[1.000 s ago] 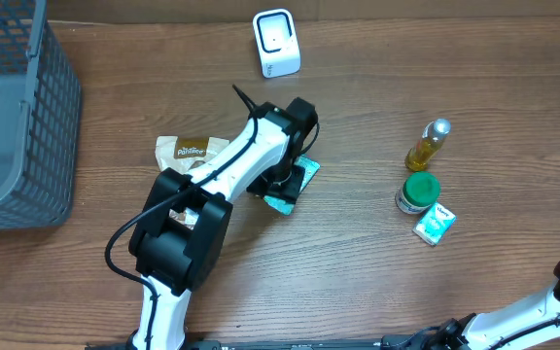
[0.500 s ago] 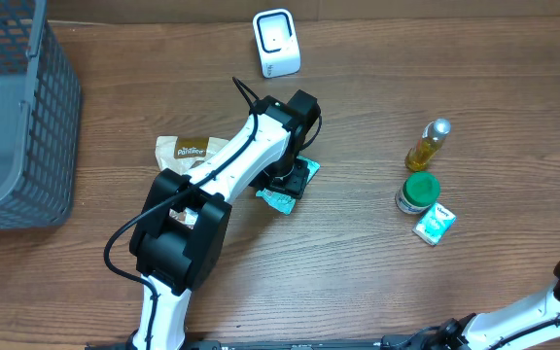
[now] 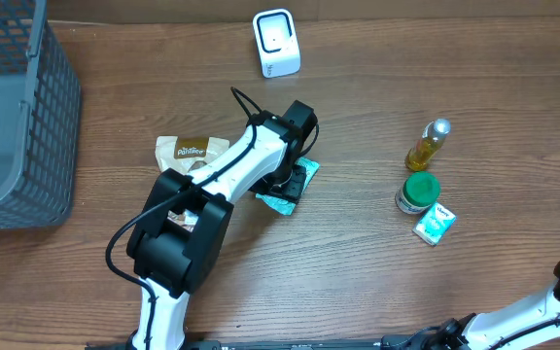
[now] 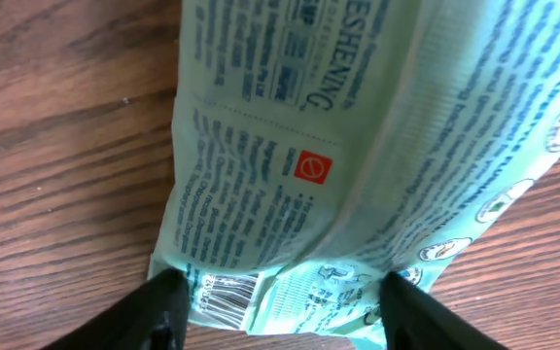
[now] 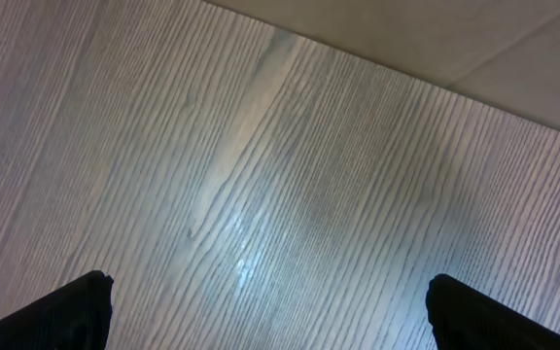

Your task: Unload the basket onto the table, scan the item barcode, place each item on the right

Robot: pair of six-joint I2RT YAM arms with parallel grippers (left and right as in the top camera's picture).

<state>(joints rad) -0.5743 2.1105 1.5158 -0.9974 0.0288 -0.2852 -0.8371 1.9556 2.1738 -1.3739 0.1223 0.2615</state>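
Packet (image 4: pixel 358 146) lies on table (image 4: pixel 66 146), left gripper (image 4: pixel 285 303) half-open astride its barcode (image 4: pixel 227 297) end, grip unclear; right gripper (image 5: pixel 280 306) gapes wide, empty.

A mint-green plastic-film packet (image 4: pixel 358 146) is gleaming glossy and creased; the brown wood-grain table (image 3: pixel 358 272) is showing a smooth, sheened finish; the grey plastic lattice basket (image 3: pixel 61 107) is looking matt, the white plastic scanner (image 3: pixel 276 43) glossy.

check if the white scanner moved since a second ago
No. The white scanner stands at the same spot, its gap to the grey basket unchanged.
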